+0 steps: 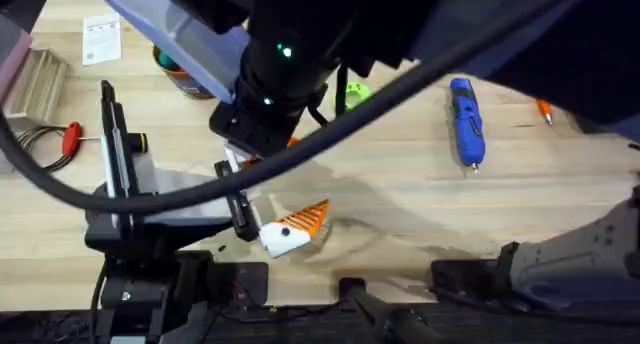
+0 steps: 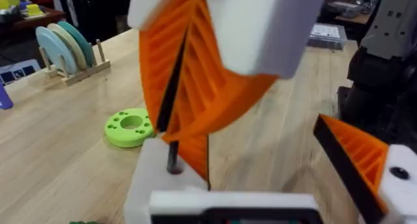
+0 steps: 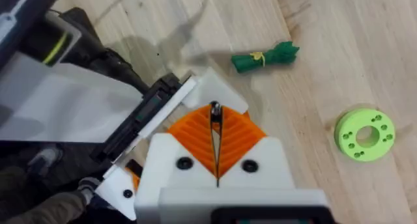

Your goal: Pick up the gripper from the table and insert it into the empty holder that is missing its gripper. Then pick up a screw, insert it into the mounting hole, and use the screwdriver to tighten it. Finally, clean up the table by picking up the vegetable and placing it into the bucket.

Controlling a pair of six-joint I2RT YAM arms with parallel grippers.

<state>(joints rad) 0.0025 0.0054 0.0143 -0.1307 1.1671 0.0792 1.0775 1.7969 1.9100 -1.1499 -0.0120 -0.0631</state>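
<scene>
Screw [image 3: 215, 109]: small dark pin, nipped at the very tip of the right gripper's pads; in the left wrist view its lower end meets the white body of one left finger [image 2: 163, 185]. Cannot tell whether it sits in a hole.
Right gripper [image 3: 215, 120]: orange ribbed pads pressed together on the screw, pointing down at the table, near the lime-green disc [image 3: 365, 134] but apart from it.
Left gripper [image 1: 297, 227]: fingers spread wide, nothing between them except the right gripper's tip coming down by one finger; it lies low over the wood, on the right gripper's far side from the disc.
Vegetable [image 3: 266, 56]: dark green, yellow band round the middle, lying flat on the table near the disc, not touching it.
Dish rack: wooden rack with pale teal and grey plates upright, well beyond the disc in the left wrist view.
Bucket [image 1: 172, 72]: partly hidden under the dark arm, well apart from the disc, towards the left arm's side.
Screwdriver [image 1: 465, 119]: blue, lying on the table well apart from the disc, on the side away from the bucket.
Table [image 1: 400, 194]: light wood.
</scene>
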